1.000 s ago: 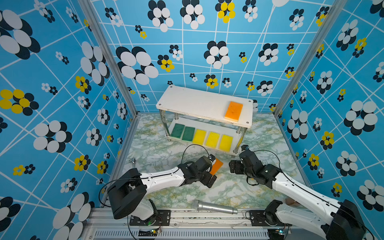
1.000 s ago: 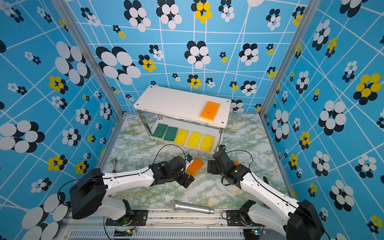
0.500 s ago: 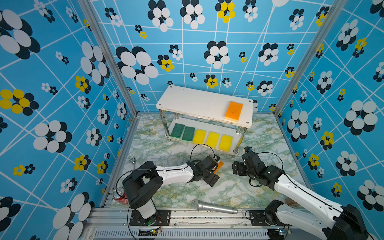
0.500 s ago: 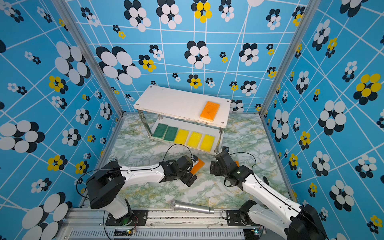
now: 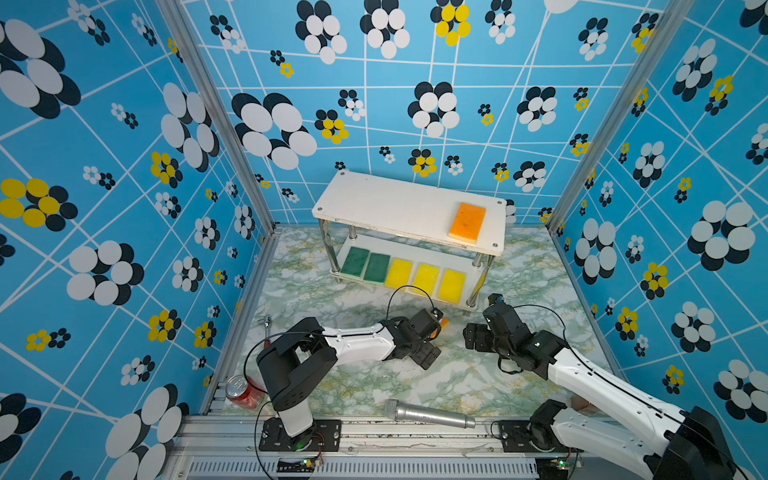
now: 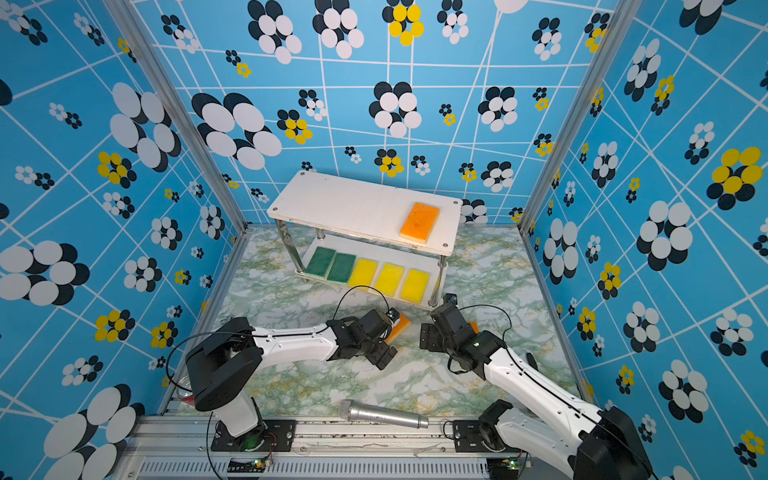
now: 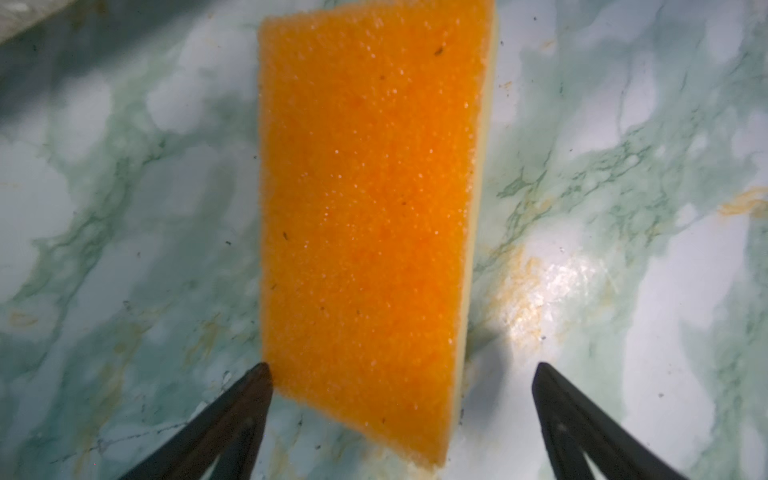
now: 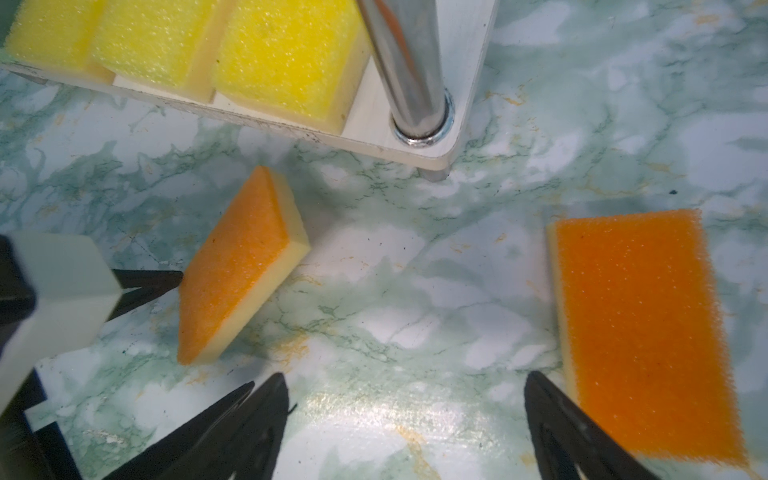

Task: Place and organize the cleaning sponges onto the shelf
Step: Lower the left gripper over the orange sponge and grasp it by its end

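The shelf [image 5: 395, 203] stands at the back. One orange sponge [image 5: 467, 222] lies on its top board. On the lower board sit two green sponges [image 5: 365, 264] and three yellow sponges [image 5: 426, 278]. My left gripper [image 7: 401, 365] is open low over the marble floor, straddling the near end of another orange sponge [image 7: 365, 208]. That same orange sponge [image 6: 399, 326] looks slightly tilted, and one left fingertip [image 7: 259, 372] is at its corner. My right gripper [image 8: 404, 376] is open over bare floor. A third orange sponge [image 8: 640, 332] lies flat just outside one right finger.
A silver microphone [image 5: 428, 414] lies near the front rail. A red can [image 5: 245, 392] stands at the front left corner and a small tool [image 5: 268, 322] lies by the left wall. The shelf's chrome post [image 8: 409, 70] is close ahead of the right gripper.
The left arm's base has turned and its gripper has slid a little right and lower over the orange sponge, which now shows less. The right gripper has drifted slightly right. Both stayed open.
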`<state>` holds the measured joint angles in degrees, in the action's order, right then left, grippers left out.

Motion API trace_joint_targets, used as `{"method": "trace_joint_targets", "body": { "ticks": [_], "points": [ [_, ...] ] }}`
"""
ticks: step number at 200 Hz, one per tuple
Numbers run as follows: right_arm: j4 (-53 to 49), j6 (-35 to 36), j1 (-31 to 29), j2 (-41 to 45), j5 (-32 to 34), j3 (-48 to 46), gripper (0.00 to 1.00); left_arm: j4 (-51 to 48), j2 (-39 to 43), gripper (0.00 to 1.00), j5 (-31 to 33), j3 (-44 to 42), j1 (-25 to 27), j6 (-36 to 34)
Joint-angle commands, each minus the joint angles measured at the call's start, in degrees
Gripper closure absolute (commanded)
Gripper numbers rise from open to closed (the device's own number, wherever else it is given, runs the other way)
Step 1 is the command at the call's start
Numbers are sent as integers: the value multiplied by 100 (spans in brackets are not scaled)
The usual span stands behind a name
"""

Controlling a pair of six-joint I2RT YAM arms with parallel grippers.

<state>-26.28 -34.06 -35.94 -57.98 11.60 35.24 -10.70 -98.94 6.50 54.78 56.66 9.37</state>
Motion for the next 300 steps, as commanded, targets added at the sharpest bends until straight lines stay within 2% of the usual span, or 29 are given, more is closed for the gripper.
{"method": "trace_joint_targets", "body": {
  "ticks": [1,60,97,161,233,259,300],
  "points": [
    [-16,-61,44,3,-52,17,9,-379,189,1,145,147,21,-95],
    [-35,-71,44,92,-29,-16,9,-345,496,1,173,128,100,-70],
    [-80,-48,44,108,-15,-11,9,-276,317,1,337,150,51,-327],
    [-1,-92,44,51,-29,-35,8,999,187,1,-210,-425,-229,-677],
    [69,-127,48,61,-102,-21,8,2283,245,1,-456,-1236,-304,-710],
    [86,-173,44,5,-149,5,8,2523,109,1,-571,-1340,-412,-620],
    [135,-233,44,111,-157,-88,9,2754,-23,1,-398,-1418,-415,-726]
  ]
}}
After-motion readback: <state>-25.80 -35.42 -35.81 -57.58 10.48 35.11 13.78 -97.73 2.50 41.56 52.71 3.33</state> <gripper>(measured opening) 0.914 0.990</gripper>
